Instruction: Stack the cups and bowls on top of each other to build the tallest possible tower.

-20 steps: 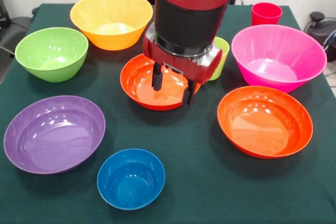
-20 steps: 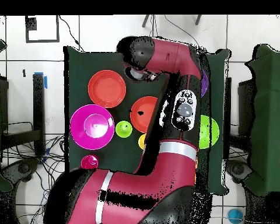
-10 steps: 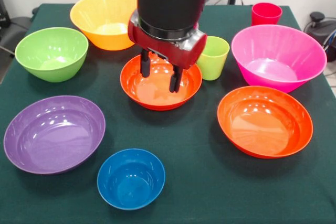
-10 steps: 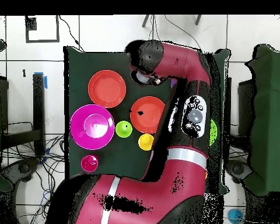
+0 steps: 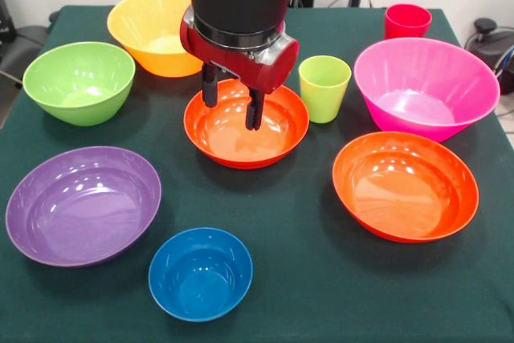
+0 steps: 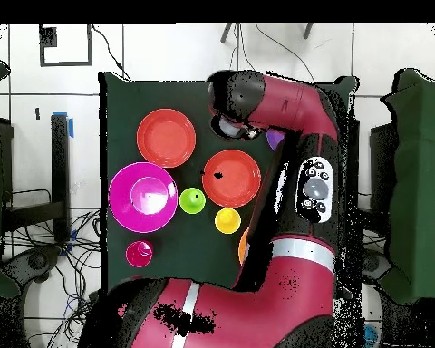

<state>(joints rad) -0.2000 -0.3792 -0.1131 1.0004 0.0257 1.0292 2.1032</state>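
My gripper (image 5: 233, 104) is open and empty. Its dark fingers (image 5: 255, 110) hang over the far left part of a shallow red-orange bowl (image 5: 245, 130). That bowl also shows in the overhead view (image 6: 231, 178). A lime green cup (image 5: 324, 87) stands just right of it, and a red cup (image 5: 407, 20) at the far right. The yellow-orange cup (image 6: 227, 220) shows only in the overhead view. All bowls stand apart: deep orange (image 5: 165, 31), lime-green (image 5: 79, 82), purple (image 5: 83, 205), small blue (image 5: 200, 272), second red-orange (image 5: 405, 186), magenta (image 5: 426, 86). Nothing is stacked.
The dark green table (image 5: 297, 238) carries everything. My arm (image 6: 298, 136) covers the right part of the table in the overhead view and hides the green, purple and blue bowls there. Cables and grey gear (image 5: 490, 38) lie off the far right corner.
My gripper has moved left and a little toward the far side in the front view, uncovering the lime green cup. It stays open and empty. No bowl or cup has moved.
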